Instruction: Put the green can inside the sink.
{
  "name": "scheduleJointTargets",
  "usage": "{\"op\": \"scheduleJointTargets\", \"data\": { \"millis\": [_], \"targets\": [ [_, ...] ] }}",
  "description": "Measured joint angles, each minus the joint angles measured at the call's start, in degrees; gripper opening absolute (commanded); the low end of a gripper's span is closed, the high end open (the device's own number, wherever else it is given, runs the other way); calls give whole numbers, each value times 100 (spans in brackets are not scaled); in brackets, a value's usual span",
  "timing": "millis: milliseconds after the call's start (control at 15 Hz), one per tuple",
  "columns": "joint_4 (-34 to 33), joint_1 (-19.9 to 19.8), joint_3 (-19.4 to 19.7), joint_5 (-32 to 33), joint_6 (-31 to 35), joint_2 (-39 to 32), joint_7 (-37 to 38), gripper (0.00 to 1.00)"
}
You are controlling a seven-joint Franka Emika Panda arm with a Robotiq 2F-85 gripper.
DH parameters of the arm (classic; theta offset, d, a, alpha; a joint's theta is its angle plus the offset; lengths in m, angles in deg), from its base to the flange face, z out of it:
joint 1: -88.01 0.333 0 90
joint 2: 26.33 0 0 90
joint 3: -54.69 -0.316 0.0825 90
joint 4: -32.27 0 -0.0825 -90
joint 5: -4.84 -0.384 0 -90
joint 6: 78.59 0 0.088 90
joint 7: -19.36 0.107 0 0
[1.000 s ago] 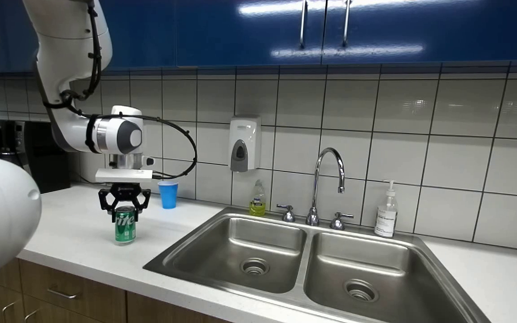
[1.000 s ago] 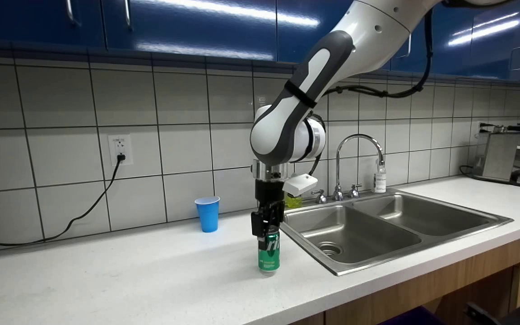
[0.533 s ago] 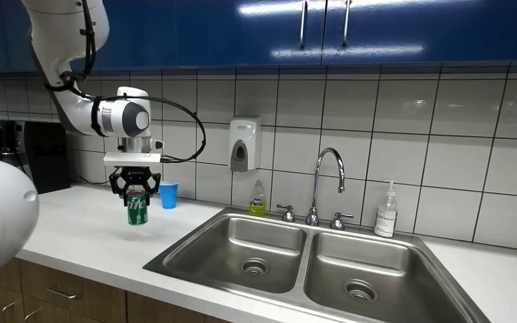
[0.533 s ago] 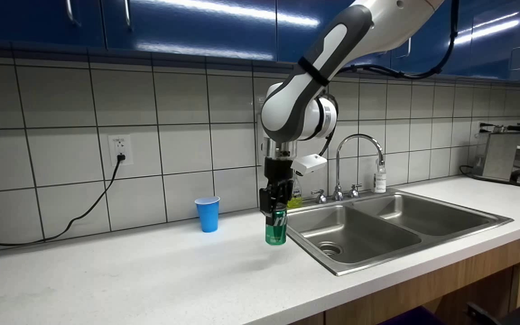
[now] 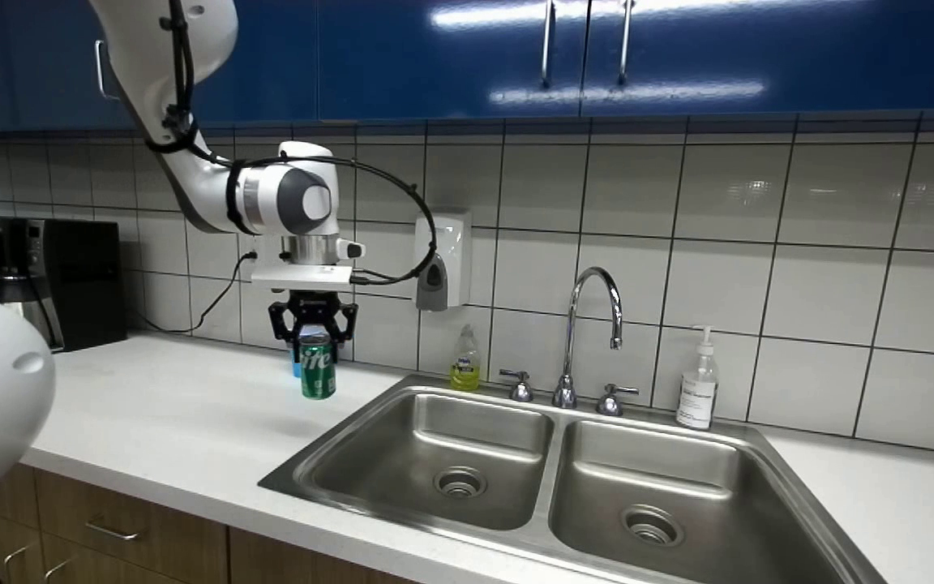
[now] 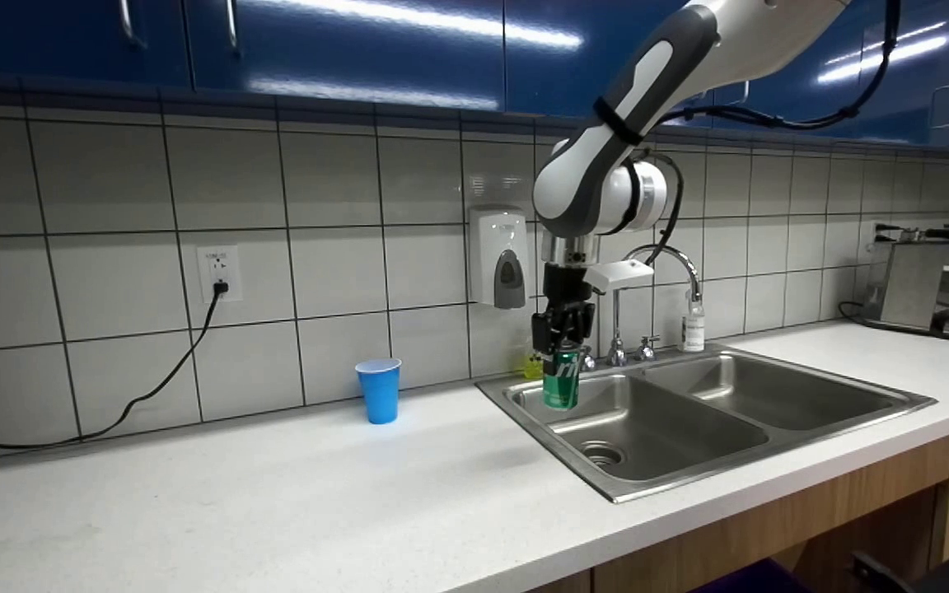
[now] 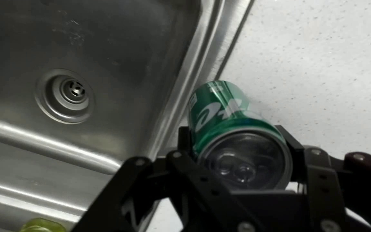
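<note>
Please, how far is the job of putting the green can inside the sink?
Done: the tool holds the green can clear of the counter. In hand: the transfer; in the wrist view, it shows at the edge of the sink. Left, as no basin holds it: probably moving over one, lowering, releasing.

Can in end effector, sink in counter
</note>
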State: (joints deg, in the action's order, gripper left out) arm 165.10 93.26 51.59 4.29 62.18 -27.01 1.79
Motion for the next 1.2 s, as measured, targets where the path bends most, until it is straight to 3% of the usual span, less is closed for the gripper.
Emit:
{"op": "scheduleJointTargets", "data": {
  "millis": [733, 1200],
  "targets": [
    [-22, -909, 950, 102, 1, -77, 0, 38],
    [-637, -1151, 1079, 98, 45, -1025, 0, 38]
  ]
}}
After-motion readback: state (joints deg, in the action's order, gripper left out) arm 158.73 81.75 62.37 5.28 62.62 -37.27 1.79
